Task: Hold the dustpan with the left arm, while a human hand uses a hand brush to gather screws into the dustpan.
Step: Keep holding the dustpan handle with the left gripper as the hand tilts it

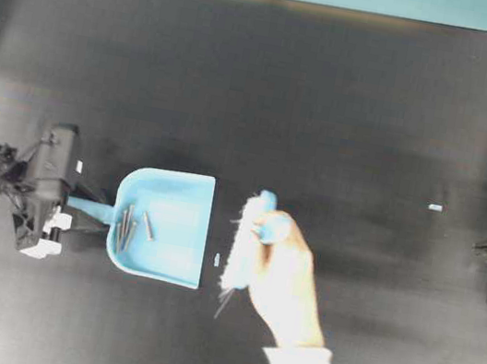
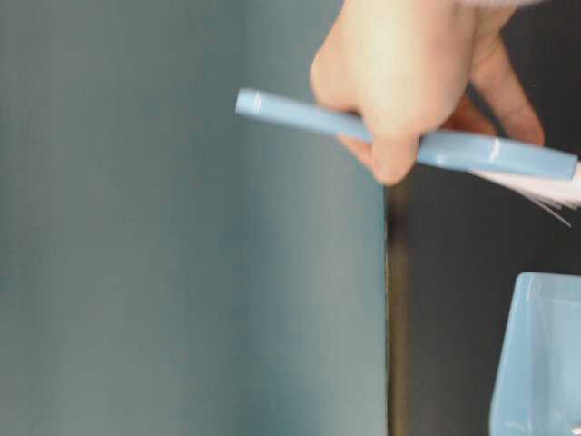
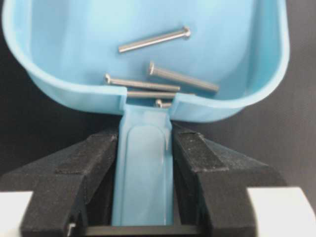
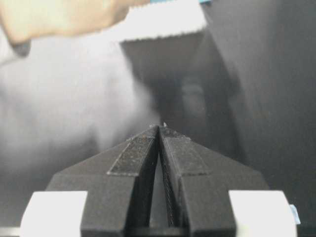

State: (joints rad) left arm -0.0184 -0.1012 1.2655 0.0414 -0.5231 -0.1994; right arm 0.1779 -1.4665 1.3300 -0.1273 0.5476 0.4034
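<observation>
Dustpan (image 1: pixel 171 226): light blue, flat on the black table (image 1: pixel 351 97), mouth facing the brush, thin handle pointing the other way.
In the dustpan: several silver screws (image 3: pixel 163 74) lie loose near its rear wall, by the handle root; the wrist view shows four clearly and the head of a fifth partly behind the wall.
Left gripper (image 3: pixel 145 143): its black jaws are closed tight against both sides of the dustpan's handle, holding it.
Hand brush (image 1: pixel 246 241): just off the dustpan's mouth, apart from it, white bristles held up off the table.
Human hand (image 1: pixel 288 278): wrapped around the brush's back, grey sleeve cut off at the picture edge.
Outside the dustpan: one small pale piece (image 1: pixel 216 259) lies between mouth and bristles; another pale bit (image 1: pixel 435 207) lies well away beyond the brush; what either is cannot be told.
Right gripper (image 4: pixel 159 129): far from the dustpan at the table edge, jaws pressed together on nothing.
Table-level view: blurred, shows the hand holding the brush and only a corner of the dustpan.
</observation>
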